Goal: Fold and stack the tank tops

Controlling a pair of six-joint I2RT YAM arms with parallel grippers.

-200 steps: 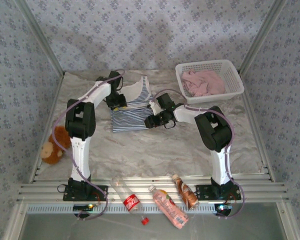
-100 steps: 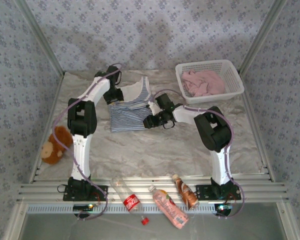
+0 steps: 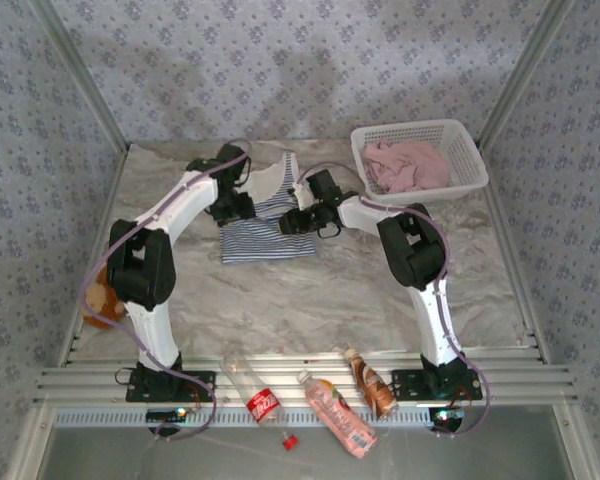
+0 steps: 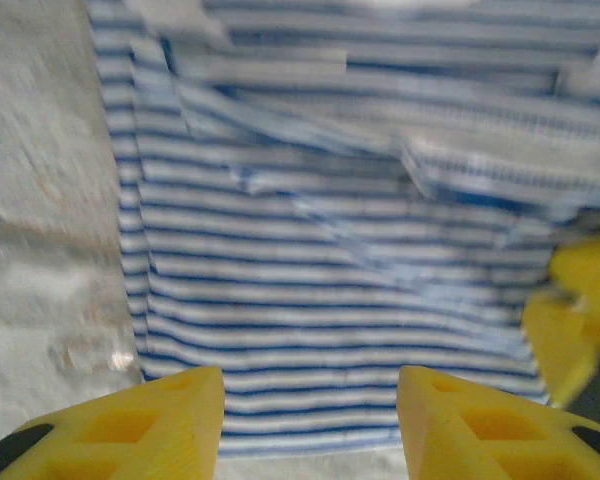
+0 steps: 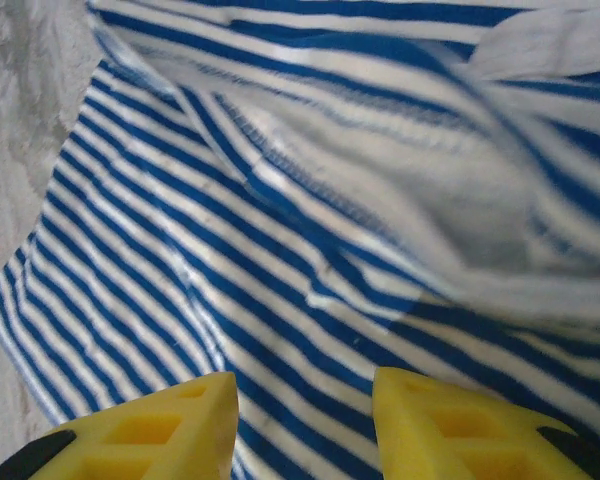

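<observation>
Striped tank top (image 3: 265, 240) is spread at frame centre.
Left gripper (image 4: 310, 405) and right gripper (image 5: 305, 415) are held part-open over it, nothing gripped.

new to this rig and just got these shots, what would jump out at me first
The striped tank top lies spread out near the middle of the table. The left tool and the right tool are both over it, jaws apart. At the far right, a white basket holds the crumpled pink tank top.
</observation>
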